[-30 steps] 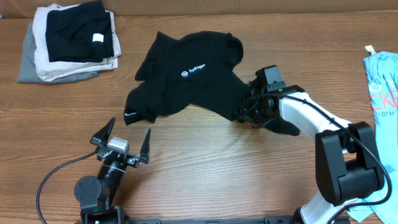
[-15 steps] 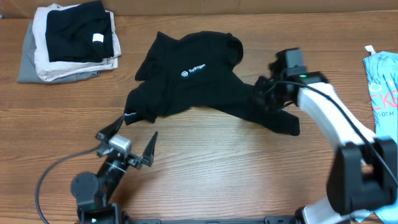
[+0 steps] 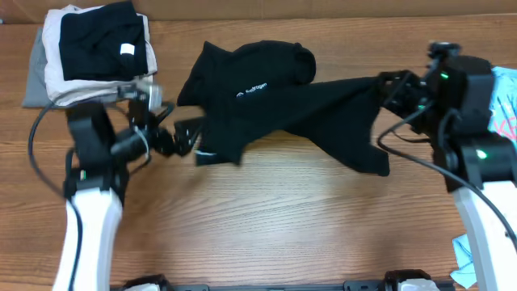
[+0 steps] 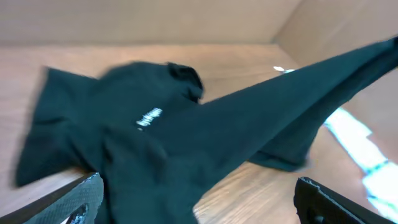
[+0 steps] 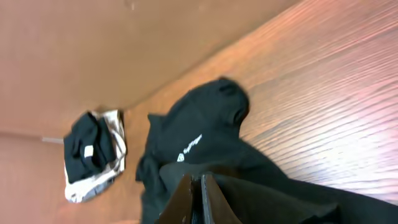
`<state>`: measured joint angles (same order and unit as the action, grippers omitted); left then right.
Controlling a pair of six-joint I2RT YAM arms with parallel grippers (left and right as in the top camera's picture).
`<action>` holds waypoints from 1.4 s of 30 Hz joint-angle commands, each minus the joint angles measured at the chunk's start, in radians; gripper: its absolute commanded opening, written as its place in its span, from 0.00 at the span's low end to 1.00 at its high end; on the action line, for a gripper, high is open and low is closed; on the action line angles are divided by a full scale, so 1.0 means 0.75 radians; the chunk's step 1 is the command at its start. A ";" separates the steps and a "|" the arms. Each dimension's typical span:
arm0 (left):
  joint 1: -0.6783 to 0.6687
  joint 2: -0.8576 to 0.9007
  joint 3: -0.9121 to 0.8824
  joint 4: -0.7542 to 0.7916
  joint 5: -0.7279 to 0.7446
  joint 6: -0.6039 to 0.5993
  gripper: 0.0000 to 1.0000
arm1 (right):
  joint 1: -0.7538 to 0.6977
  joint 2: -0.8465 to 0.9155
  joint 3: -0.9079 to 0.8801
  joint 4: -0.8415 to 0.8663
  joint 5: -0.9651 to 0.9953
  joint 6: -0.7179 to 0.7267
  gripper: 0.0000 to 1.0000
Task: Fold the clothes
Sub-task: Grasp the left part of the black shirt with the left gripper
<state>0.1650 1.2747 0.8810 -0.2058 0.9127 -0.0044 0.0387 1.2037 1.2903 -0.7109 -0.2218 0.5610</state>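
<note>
We see the black clothes (image 3: 266, 105) stretched across the middle of the wooden tabletop (image 3: 275, 226), white lettering facing up. The right jaws are pressed together on one end of the clothes, fingers (image 5: 185, 200) pinching the fabric and holding it taut above the tabletop. The left jaws stand spread wide at the opposite edge, with fabric showing between the fingers (image 4: 65, 202). A folded stack (image 3: 89, 56) sits at the far left corner, and a light blue shirt (image 3: 505, 97) lies at the right edge.
</note>
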 commanded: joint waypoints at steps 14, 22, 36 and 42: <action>-0.189 0.399 0.108 -0.289 0.068 -0.055 1.00 | -0.028 -0.014 0.026 -0.068 0.096 0.006 0.04; -0.313 0.410 0.108 -0.323 -0.490 -0.128 1.00 | -0.028 -0.014 0.026 -0.086 0.096 0.006 0.04; -0.296 0.524 0.108 -0.438 -0.908 -0.263 0.90 | -0.028 -0.014 0.026 -0.087 0.096 0.006 0.04; -0.303 0.679 0.108 -0.381 -0.865 -0.265 0.85 | -0.028 -0.014 0.026 -0.088 0.096 0.006 0.04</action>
<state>-0.0528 1.7416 0.9504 -0.5083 0.2428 -0.1936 0.0212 1.1961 1.2903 -0.7815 -0.1669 0.5652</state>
